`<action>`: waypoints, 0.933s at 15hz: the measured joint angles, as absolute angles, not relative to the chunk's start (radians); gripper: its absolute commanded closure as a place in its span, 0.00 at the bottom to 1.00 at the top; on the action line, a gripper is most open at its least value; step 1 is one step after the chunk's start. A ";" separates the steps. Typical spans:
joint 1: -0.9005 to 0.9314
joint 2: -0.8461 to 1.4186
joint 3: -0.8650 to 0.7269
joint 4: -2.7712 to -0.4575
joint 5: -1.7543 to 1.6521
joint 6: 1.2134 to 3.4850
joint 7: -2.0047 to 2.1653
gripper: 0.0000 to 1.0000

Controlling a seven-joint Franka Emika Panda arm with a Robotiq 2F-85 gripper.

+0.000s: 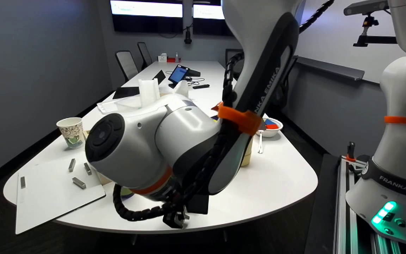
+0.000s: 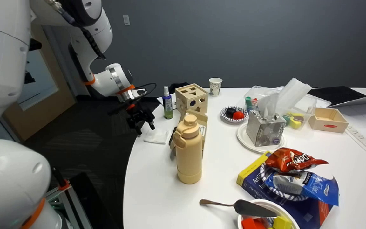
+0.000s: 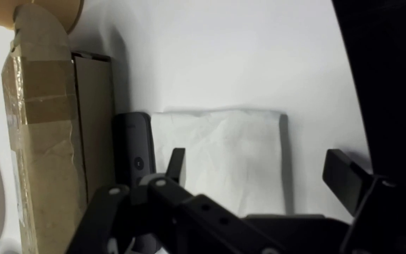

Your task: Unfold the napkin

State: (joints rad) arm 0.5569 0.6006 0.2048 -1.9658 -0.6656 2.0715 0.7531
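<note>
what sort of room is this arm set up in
Most likely an office meeting room: a long white table with chairs beside it, and large screens on the far wall.

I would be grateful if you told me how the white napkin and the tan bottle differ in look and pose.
Colour: the napkin is white, while the bottle is tan.
Pose: the napkin lies low, whereas the bottle stands upright.
Shape: the napkin is squarish and creased; the bottle is tall and roughly cylindrical.
Shared: both rest on the white table.
</note>
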 measured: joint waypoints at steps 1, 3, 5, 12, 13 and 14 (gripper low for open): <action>0.562 0.613 0.199 -1.953 -0.666 2.072 0.753 0.00; 0.574 0.633 0.190 -1.928 -0.666 2.072 0.753 0.00; 0.586 0.645 0.181 -1.909 -0.666 2.072 0.753 0.00; 0.606 0.659 0.155 -1.882 -0.666 2.071 0.753 0.58; 0.608 0.659 0.152 -1.882 -0.666 2.071 0.753 0.67; 0.609 0.660 0.149 -1.881 -0.666 2.071 0.753 0.73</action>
